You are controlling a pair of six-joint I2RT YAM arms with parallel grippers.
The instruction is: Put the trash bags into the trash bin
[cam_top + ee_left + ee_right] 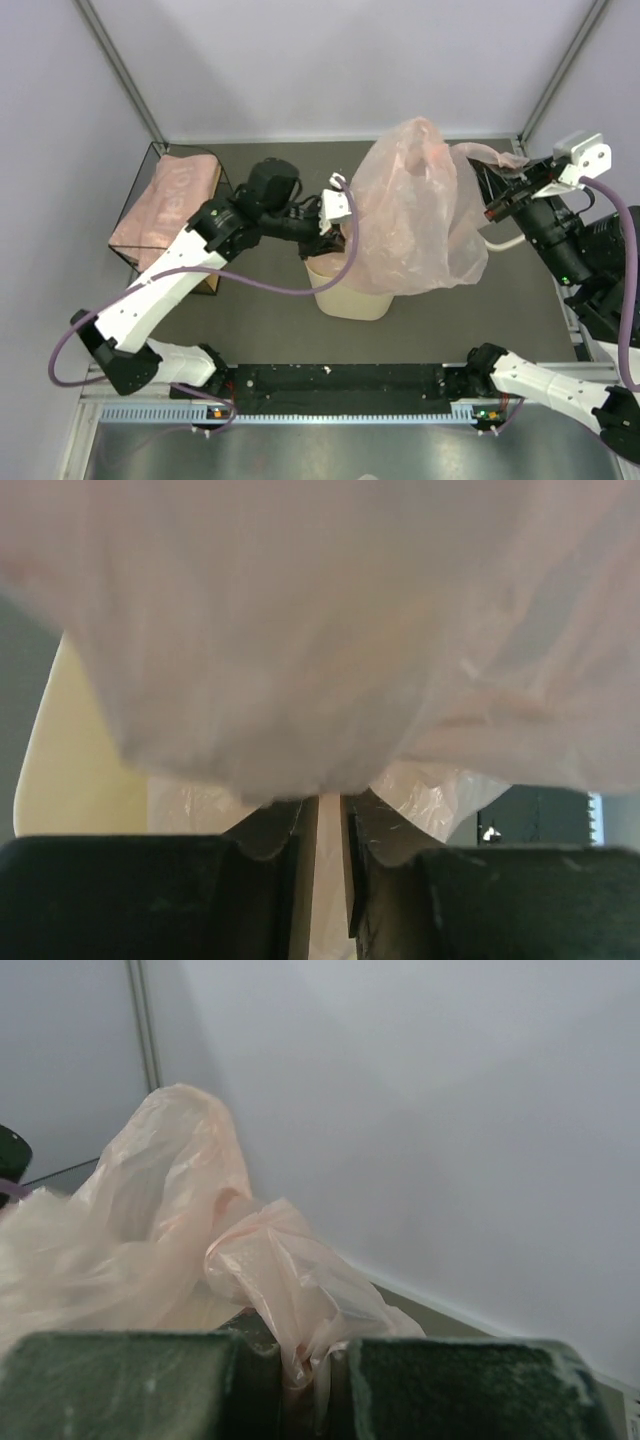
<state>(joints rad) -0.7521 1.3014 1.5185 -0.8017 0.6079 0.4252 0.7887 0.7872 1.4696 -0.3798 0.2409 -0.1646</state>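
Right fingers (pixel 130 1385) clamped on trash bag (pixel 410 210), ballooned over trash bin (pixel 350 297).
I can't tell if left fingers (pixel 150 900) grip it; bag not in yet, stack (pixel 170 195) untouched.

trash bag (pixel 415 215): translucent pale pink, plain, whitish glints on creases
trash bin (pixel 348 292): cream-beige, plain
folded stack (pixel 168 200): duller pink, opaque
wire box (pixel 207 284): dark frame, orange-brown side
left arm (pixel 165 290): white shell, black joints
cable (pixel 262 290): purple
table (pixel 260 335): dark grey-brown, matt
walls (pixel 300 60): pale grey-lilac, plain
right gripper fingers (pixel 120 1385): dark green
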